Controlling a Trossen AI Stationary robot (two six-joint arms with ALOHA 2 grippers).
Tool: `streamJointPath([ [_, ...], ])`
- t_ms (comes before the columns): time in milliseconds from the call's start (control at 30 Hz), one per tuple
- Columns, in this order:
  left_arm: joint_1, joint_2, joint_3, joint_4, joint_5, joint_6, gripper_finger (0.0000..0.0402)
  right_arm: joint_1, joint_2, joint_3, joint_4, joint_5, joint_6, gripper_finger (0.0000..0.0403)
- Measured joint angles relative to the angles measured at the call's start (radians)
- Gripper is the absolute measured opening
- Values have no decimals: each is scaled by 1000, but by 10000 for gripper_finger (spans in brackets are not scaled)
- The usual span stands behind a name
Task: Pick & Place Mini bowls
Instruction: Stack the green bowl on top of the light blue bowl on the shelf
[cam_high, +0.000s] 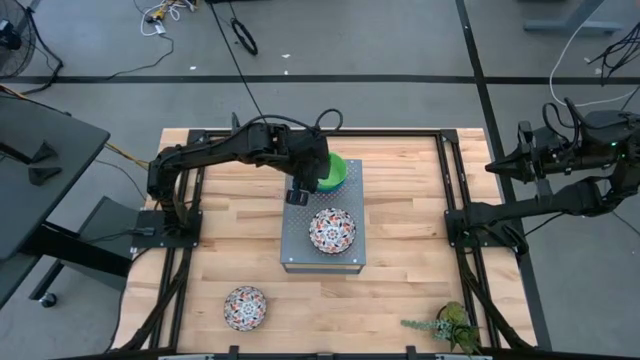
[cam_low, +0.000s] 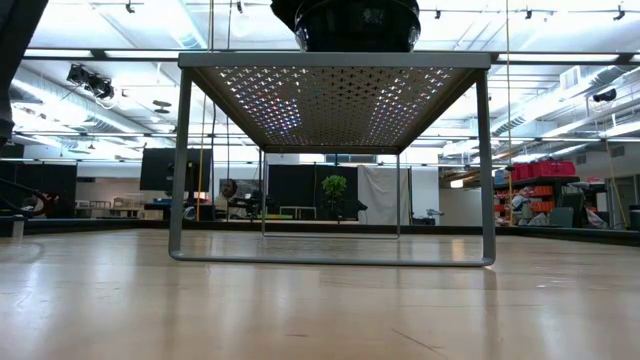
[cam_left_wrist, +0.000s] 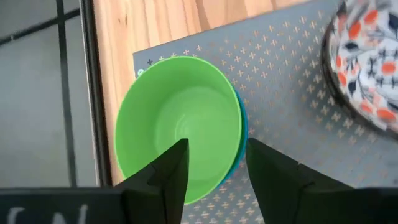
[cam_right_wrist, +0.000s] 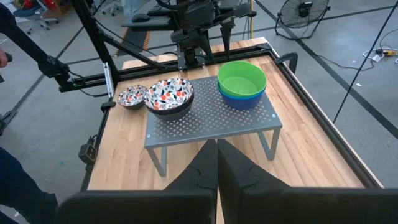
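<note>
Green bowl (cam_left_wrist: 177, 124) just beyond parted left jaws.

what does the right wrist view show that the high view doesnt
Only the right wrist view: a dark bowl under the floral bowl on the shelf.
Only the high view: a small plant at the table's edge.
Both: a blue bowl nested under the green bowl, the grey perforated shelf and a second floral bowl on the table.
</note>
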Motion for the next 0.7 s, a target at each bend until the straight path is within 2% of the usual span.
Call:
streamJointPath([
  [167, 0, 0, 0, 34, 10, -95, 127, 0, 0, 0, 0, 0, 0, 3],
  [433, -3, -9, 0, 97, 10, -157, 14, 0, 0, 0, 0, 0, 0, 3],
  [700, -5, -31, 0, 150, 16, -253, 7, 0, 0, 0, 0, 0, 0, 3],
])
